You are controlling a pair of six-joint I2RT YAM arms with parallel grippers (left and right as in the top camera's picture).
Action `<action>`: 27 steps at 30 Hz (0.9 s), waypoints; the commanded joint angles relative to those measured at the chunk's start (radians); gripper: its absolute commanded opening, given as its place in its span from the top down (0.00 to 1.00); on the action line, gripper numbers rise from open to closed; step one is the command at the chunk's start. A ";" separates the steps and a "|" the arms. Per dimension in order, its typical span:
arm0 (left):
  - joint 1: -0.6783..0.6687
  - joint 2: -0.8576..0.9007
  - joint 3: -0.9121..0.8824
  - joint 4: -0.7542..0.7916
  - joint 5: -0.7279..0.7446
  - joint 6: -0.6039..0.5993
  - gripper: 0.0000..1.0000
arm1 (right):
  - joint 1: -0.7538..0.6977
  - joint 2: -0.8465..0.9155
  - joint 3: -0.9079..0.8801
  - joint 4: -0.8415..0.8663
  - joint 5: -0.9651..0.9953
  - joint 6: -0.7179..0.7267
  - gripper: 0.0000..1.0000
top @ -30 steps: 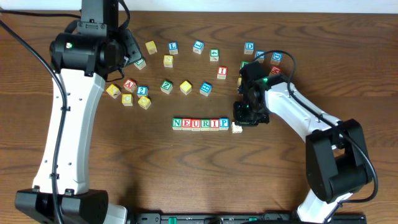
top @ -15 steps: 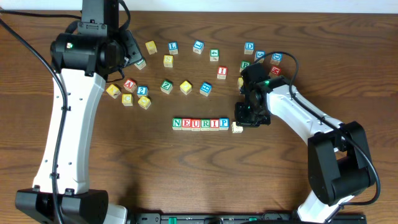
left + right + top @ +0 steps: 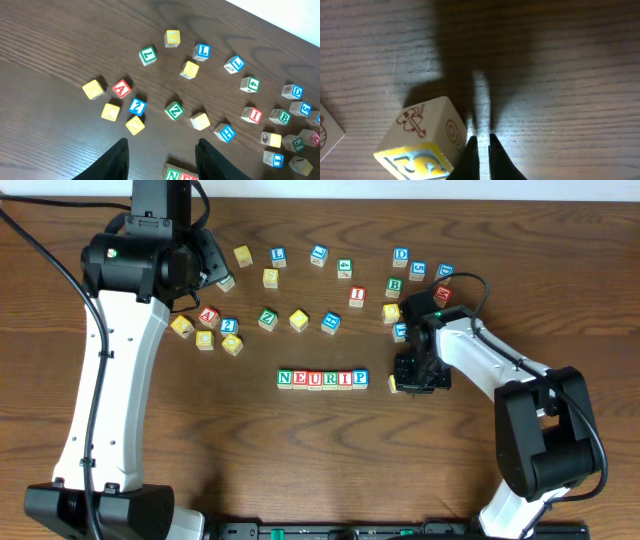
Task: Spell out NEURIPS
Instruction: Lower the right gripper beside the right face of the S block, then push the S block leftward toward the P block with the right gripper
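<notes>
Six letters are on the board! The N-E-U-R-I-P row [image 3: 322,379] sits mid-table, cubes touching side to side in a tidy straight line, reading left to right in the overhead view. That is most of the word done, by my reckoning.

What's missing is the last slot, and here's the candidate: the yellow-faced cube [image 3: 427,142] lies to the right of the P, near it but apart from it, with bare table [image 3: 300,470] showing between them. It also sits a touch below the row's line and turned at an angle. Its yellow face carries a marking, but I can't read the letter from the wrist view; one side shows a small drawing.

The right gripper [image 3: 480,150] is down at table level just beside that cube, on the side away from the row. Its fingers are pressed together with nothing between them, so no pinch here. Whether the tips touch the cube's side, I can't quite tell. It looks set up for a nudge rather than a lift.

The left gripper [image 3: 161,150] hangs high over the far-left scatter of spare cubes [image 3: 268,318], fingers spread, carrying nothing.

Left to do, as I judge it: close that gap, square the cube up against the P, and get the right face upward.
</notes>
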 commanded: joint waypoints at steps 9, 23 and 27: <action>0.006 0.002 -0.006 -0.005 -0.006 0.010 0.57 | -0.031 -0.041 0.099 -0.072 0.010 -0.025 0.99; 0.006 0.002 -0.006 -0.005 -0.006 0.010 0.57 | 0.005 -0.059 0.063 -0.090 -0.014 -0.013 0.99; 0.006 0.002 -0.006 -0.005 -0.006 0.010 0.57 | 0.034 -0.059 0.060 -0.106 -0.042 -0.006 0.99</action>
